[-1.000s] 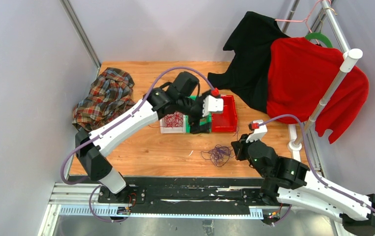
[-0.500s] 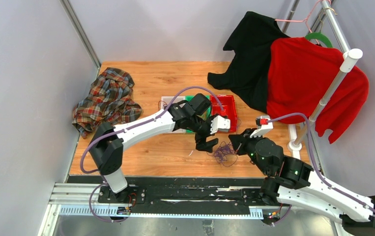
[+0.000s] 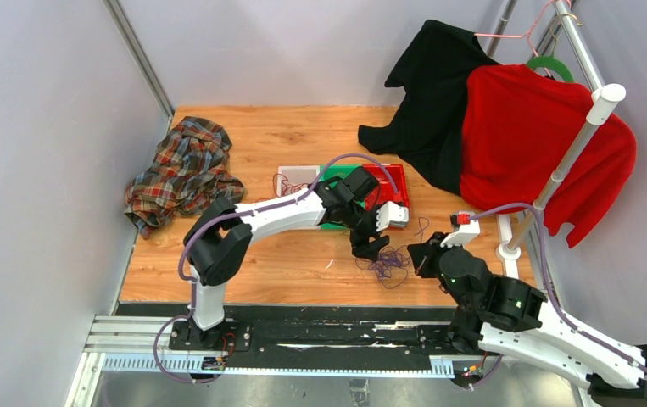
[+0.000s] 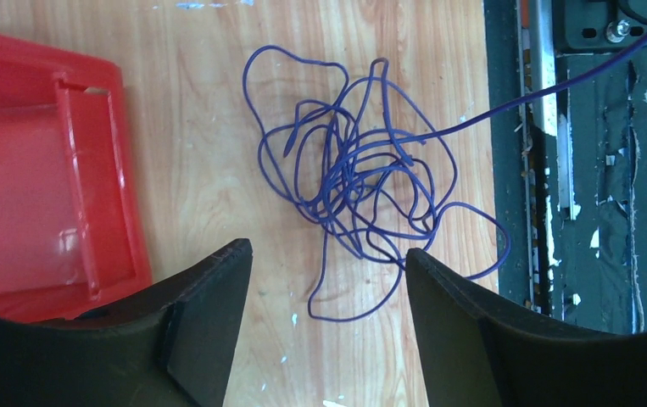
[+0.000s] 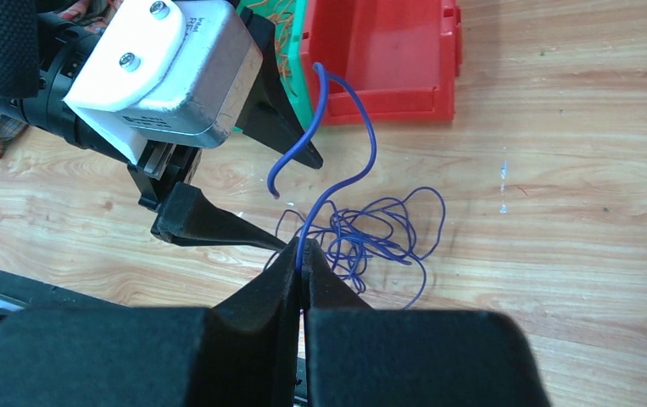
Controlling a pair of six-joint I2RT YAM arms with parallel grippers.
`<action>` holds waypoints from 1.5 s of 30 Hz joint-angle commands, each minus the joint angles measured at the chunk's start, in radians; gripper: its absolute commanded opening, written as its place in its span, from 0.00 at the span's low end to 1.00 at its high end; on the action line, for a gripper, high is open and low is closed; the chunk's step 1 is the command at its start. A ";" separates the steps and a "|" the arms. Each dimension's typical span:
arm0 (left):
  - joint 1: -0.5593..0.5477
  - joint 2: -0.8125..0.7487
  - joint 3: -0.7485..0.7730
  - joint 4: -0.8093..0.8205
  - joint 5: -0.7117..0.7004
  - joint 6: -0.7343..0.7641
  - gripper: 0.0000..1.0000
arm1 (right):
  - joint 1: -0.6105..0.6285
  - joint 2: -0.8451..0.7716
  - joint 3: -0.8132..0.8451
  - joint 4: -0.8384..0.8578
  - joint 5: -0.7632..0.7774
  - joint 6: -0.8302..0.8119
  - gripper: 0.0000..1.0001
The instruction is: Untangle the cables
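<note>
Two claws at a purple cable tangle

The purple cable lies knotted on the wooden surface, between the red bin and the black rail at the front edge. The left claw hangs spread wide above it. The right claw is clenched on one strand rising from the heap

Reaches across with the left arm, left gripper spread wide, pointing down. Pinches a purple cable tight in the right gripper.
</note>
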 commanded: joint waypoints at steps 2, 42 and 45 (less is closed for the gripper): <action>-0.021 0.056 0.083 0.013 0.088 0.028 0.70 | -0.013 -0.013 0.001 -0.076 0.064 0.030 0.00; 0.013 -0.399 0.098 -0.334 -0.190 0.075 0.01 | -0.013 0.146 0.155 0.032 -0.167 -0.213 0.69; 0.013 -0.426 0.112 -0.349 -0.187 0.062 0.01 | -0.013 0.179 0.134 0.200 -0.222 -0.324 0.70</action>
